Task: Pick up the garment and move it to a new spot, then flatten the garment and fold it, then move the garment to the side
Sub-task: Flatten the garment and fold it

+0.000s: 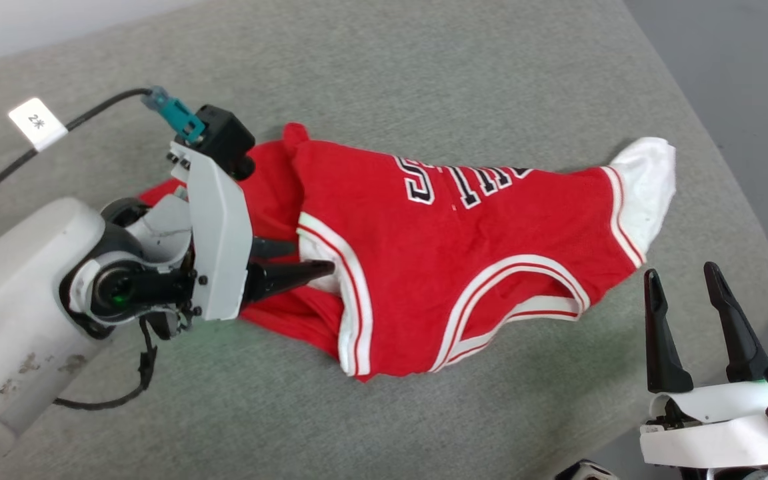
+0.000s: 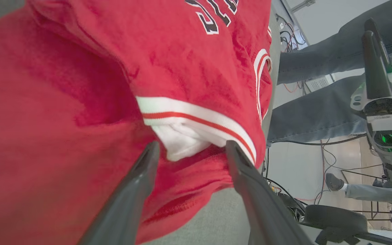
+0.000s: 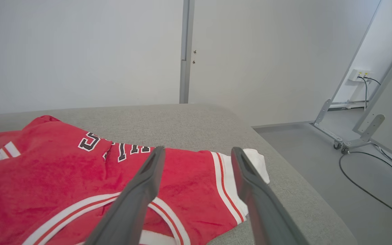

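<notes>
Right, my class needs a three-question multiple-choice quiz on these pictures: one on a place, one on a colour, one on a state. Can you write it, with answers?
1. Where do the left gripper fingertips sit on the garment?
A) at its neckline
B) at its tucked white sleeve
C) at its far sleeve

2. What colour are the letters?
A) black, outlined white
B) blue
C) yellow

3. How is the right gripper?
A) shut on the garment
B) shut, empty
C) open, clear of the garment

Answers:
1 B, its fingers bracket the white fabric in the left wrist view.
2 A, plain in the head view.
3 C, its fingers stand apart beside the garment.
</notes>
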You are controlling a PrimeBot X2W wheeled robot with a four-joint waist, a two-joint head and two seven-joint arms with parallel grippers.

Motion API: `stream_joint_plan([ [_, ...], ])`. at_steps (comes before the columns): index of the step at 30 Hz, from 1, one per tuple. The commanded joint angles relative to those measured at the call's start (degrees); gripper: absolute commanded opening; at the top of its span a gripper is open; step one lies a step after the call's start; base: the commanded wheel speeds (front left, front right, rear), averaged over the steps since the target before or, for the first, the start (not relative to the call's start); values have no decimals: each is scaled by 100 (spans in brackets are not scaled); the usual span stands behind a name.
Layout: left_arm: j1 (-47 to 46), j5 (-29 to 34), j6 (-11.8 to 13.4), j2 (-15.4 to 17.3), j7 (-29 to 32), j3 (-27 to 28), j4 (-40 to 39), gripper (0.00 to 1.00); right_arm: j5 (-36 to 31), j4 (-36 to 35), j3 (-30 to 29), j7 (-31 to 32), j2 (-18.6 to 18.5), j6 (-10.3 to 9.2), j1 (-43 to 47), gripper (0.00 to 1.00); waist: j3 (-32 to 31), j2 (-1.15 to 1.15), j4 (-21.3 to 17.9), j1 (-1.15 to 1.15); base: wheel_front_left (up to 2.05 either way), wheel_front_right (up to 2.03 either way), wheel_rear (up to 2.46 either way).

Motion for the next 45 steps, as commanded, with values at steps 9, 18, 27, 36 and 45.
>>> stream_joint_plan([
  [9, -2, 313, 60, 120, -118, -58, 82, 100, 28, -111, 234, -45, 10, -10, 3, 100, 122, 0, -233, 0, 0, 0, 0],
  [18, 134, 104, -50, 43, -185, -3, 35, 11, 62, -98, 272, -55, 14, -10, -36, 100, 159, 0, -185, 0, 0, 0, 0],
  [27, -228, -106, -222, -3, -242, 305, 114, 0, 34, -72, -31, -54, 15, -10, -57, 100, -111, 0, 408, 0, 0, 0, 0],
  [36, -425, -568, -336, 921, 325, 661, 324, 0, -97, 299, 54, 131, 11, -10, -411, 100, -535, 0, 1232, 0, 0, 0, 0],
  [45, -387, 546, -332, 2080, 1205, 32, 612, 0, -177, 413, 241, 243, 13, -10, -660, 100, -489, 0, 1456, 0, 0, 0, 0],
])
